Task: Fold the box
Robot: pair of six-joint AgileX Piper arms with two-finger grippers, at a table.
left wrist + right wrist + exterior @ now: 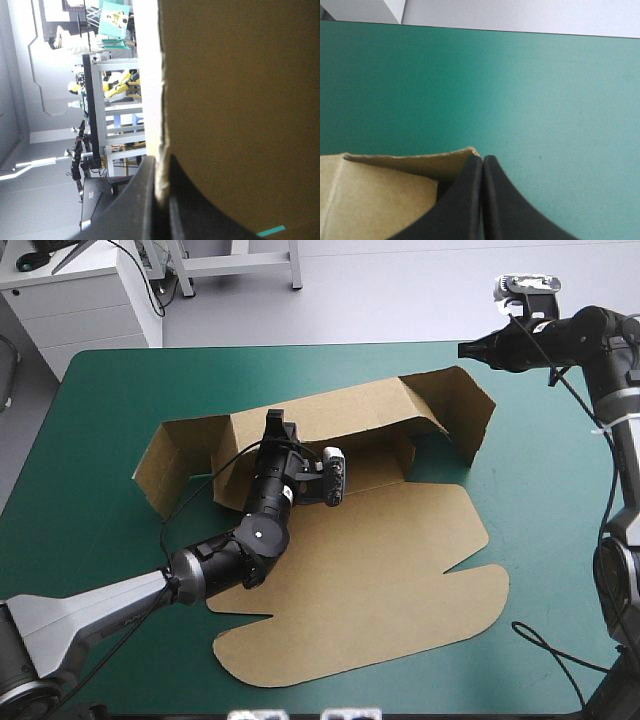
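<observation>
Wall-raising step, by look: box (390,510) mid surface (100,390), lid (360,630) flat toward 6 o'clock. Your left gripper (161,161) fingers clamp back wall (340,410); right gripper (482,160) fingers closed, empty, by 1 o'clock flap (470,415). Next, likely: tuck side walls.

Ahead of the right gripper (483,159), the teal-green table cover (530,90) runs to the table's edge, with smooth pale grey floor (520,15) beyond. Well ahead of it (off the table's far corner) stands a white drawer cabinet (90,300), and white metal frame legs (240,265) stand nearby in even light.
</observation>
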